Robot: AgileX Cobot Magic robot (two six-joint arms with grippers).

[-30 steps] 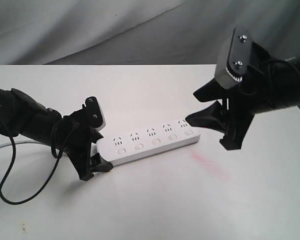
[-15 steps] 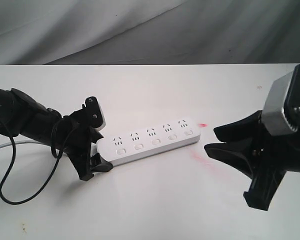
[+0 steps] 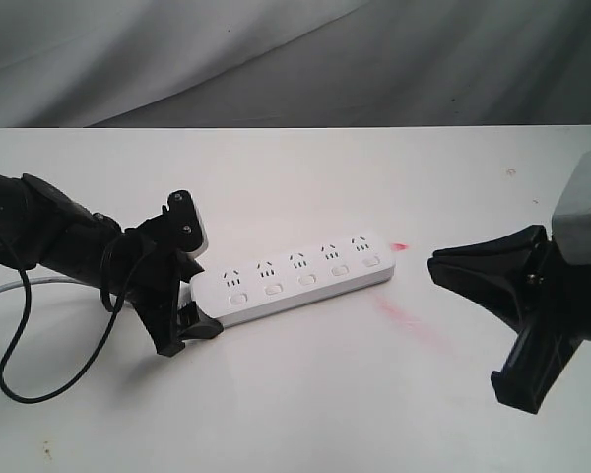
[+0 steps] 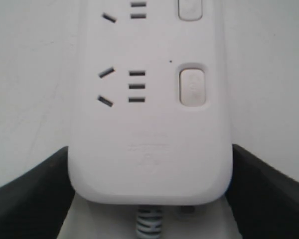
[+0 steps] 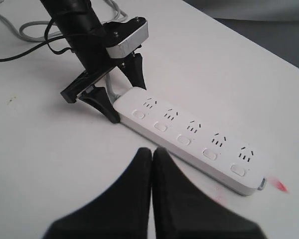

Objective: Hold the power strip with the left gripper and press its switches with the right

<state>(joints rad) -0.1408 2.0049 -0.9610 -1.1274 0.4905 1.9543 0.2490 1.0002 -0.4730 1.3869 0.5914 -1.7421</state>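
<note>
While the left gripper (image 3: 190, 296) clamps the power strip (image 3: 295, 278), the right gripper (image 3: 443, 266) hangs clear.
Right jaws together; open surface (image 3: 374, 394) past the strip's far end.

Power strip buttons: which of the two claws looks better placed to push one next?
Right, probably. The left gripper is clamped on the power strip at its cord end, holding it. The right gripper is free, jaws shut into one tip, off the strip's other end and pointing toward the switches.
</note>
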